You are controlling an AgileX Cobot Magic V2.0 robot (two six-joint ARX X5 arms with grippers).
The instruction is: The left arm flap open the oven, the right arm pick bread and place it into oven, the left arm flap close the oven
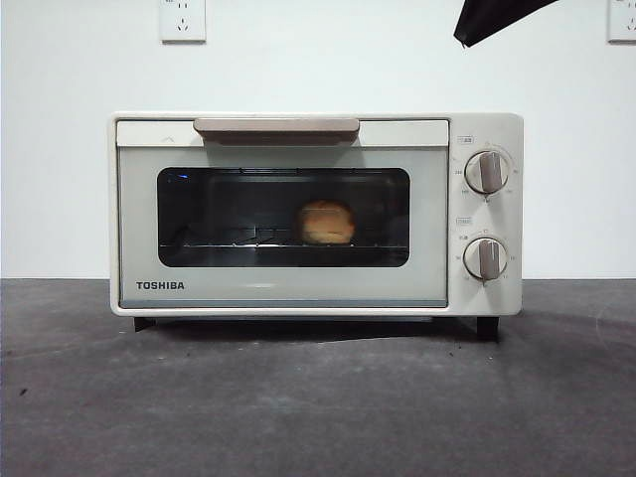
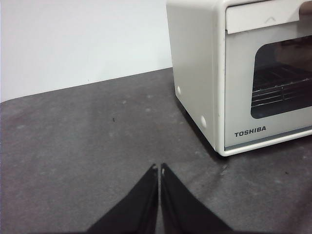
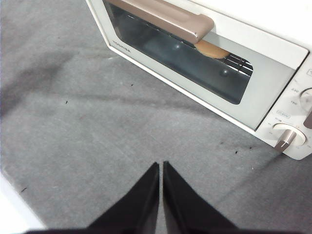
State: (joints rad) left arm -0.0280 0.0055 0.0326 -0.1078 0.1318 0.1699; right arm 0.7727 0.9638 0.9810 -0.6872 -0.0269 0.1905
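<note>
The cream-white TOSHIBA oven point(image 1: 298, 298) stands on the dark table with its door closed and its beige handle point(image 1: 276, 126) at the top. The golden bread point(image 1: 326, 222) sits on the wire rack inside, seen through the glass. It also shows in the right wrist view point(image 3: 213, 49) behind the handle point(image 3: 165, 22). My left gripper point(image 2: 159, 168) is shut and empty, above the table in front of the oven and to its left. My right gripper point(image 3: 161, 165) is shut and empty, above the table in front of the oven. A black arm tip point(image 1: 492, 18) shows at the top right of the front view.
Two beige knobs point(image 1: 486, 171) sit on the oven's right panel. Wall sockets point(image 1: 183, 20) are on the white wall behind. The dark grey table point(image 1: 318, 407) stretches in front of the oven. A pale table edge point(image 3: 12, 207) shows near the right gripper.
</note>
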